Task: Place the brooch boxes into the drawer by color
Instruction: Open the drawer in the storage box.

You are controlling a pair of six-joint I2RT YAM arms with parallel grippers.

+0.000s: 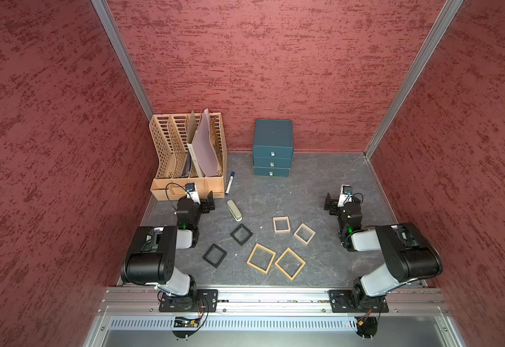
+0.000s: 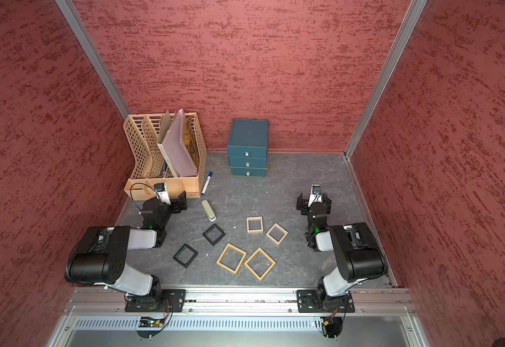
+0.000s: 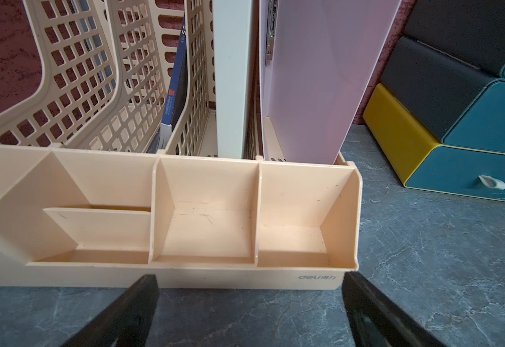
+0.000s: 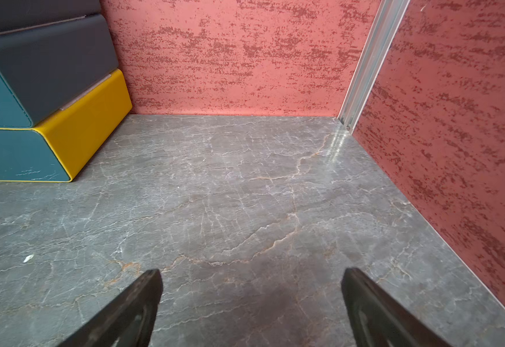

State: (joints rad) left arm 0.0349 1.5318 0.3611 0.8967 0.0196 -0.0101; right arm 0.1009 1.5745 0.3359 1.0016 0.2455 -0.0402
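Six brooch boxes lie flat mid-table in both top views: two black (image 1: 241, 234) (image 1: 214, 255), two pale beige (image 1: 281, 224) (image 1: 304, 234), two larger tan (image 1: 261, 258) (image 1: 290, 263). The teal drawer chest (image 1: 272, 147) (image 2: 247, 147) stands against the back wall with all three drawers closed. It shows at the edge of both wrist views (image 3: 485, 120) (image 4: 20, 90). My left gripper (image 1: 207, 202) (image 3: 249, 288) hangs open and empty just before the file rack. My right gripper (image 1: 332, 204) (image 4: 251, 282) is open and empty over bare table, right of the chest.
A beige slotted file rack (image 1: 185, 186) (image 3: 203, 276) with folders stands back left. A blue-capped pen (image 1: 229, 182) lies beside it. A grey-green eraser-like block (image 1: 234, 210) lies right of the left gripper. Red walls close in three sides.
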